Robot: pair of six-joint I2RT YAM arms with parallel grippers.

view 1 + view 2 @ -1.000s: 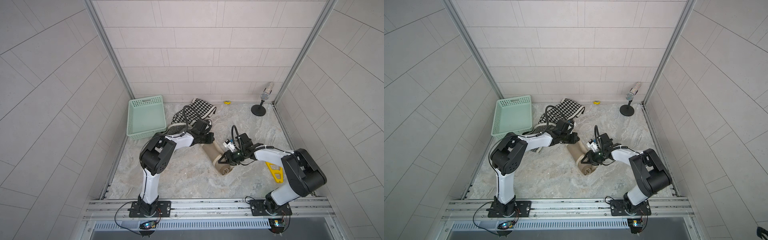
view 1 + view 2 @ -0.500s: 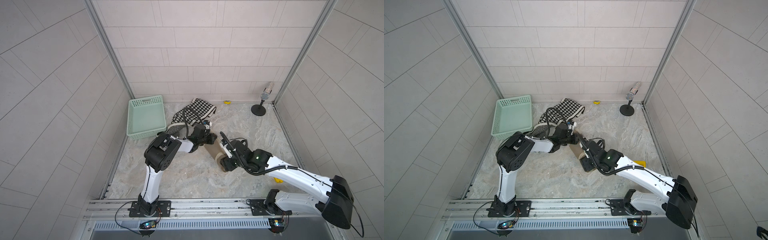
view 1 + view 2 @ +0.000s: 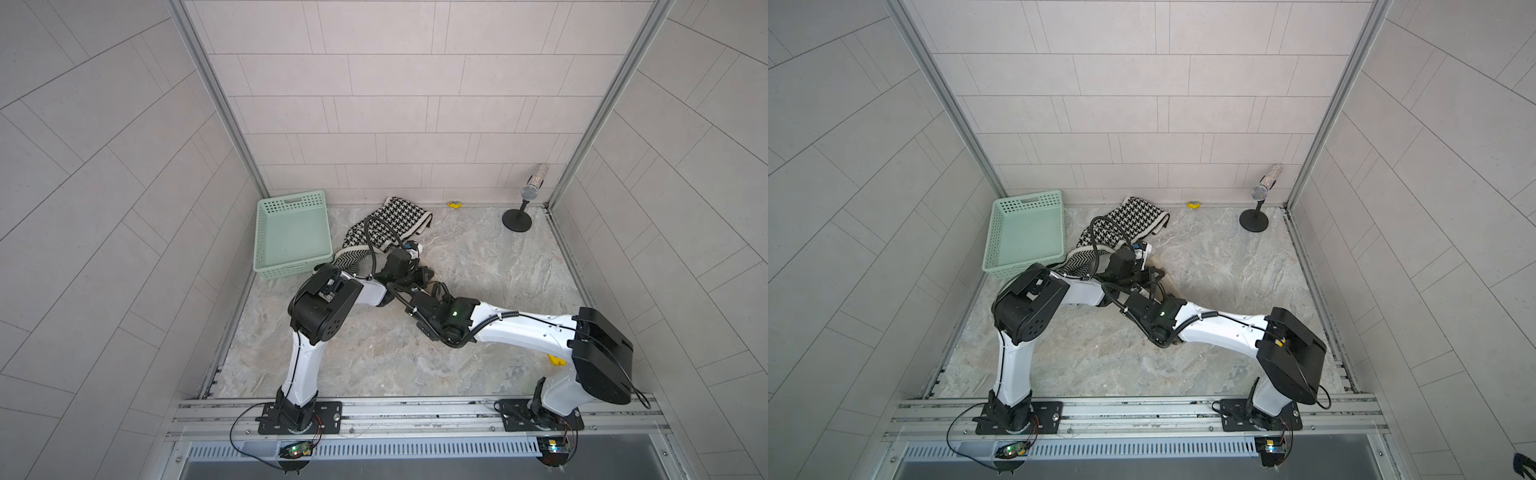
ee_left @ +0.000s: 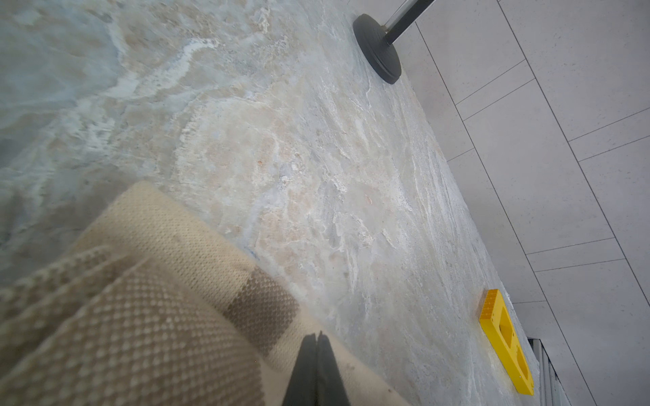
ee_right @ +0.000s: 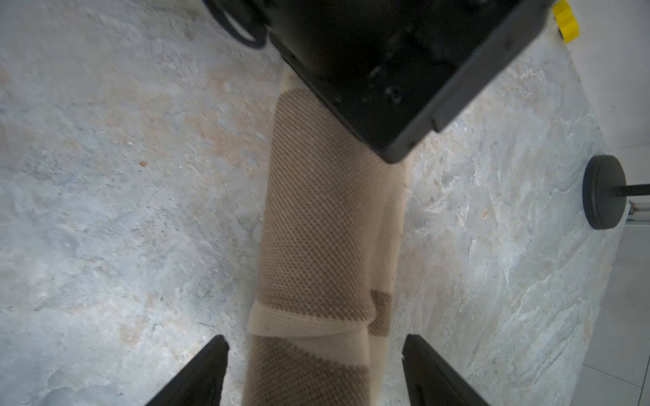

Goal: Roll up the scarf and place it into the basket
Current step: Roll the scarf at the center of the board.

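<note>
The scarf [image 5: 323,225] is a tan and cream knit roll lying on the marble floor; in a top view only a sliver of the scarf [image 3: 1170,287] shows beneath the crossed arms. My right gripper [image 5: 314,339] is open, one finger on each side of the roll without touching it. My left gripper [image 4: 318,335] is shut with nothing between its tips, which rest on the scarf [image 4: 158,309] at its far end. The mint-green basket [image 3: 291,202] stands empty at the back left, apart from both grippers; its back wall also shows on the basket [image 3: 1025,200].
A black-and-white houndstooth cloth [image 3: 399,216] lies between the basket and the arms. A microphone on a round black stand [image 3: 516,218] is at the back right corner. A yellow block [image 4: 506,337] lies by the right wall, a small yellow piece [image 3: 455,204] by the back wall.
My right arm has stretched out from its folded pose, and its gripper has opened and moved from the roll's near end to straddle it. The left gripper stays shut at the far end.
</note>
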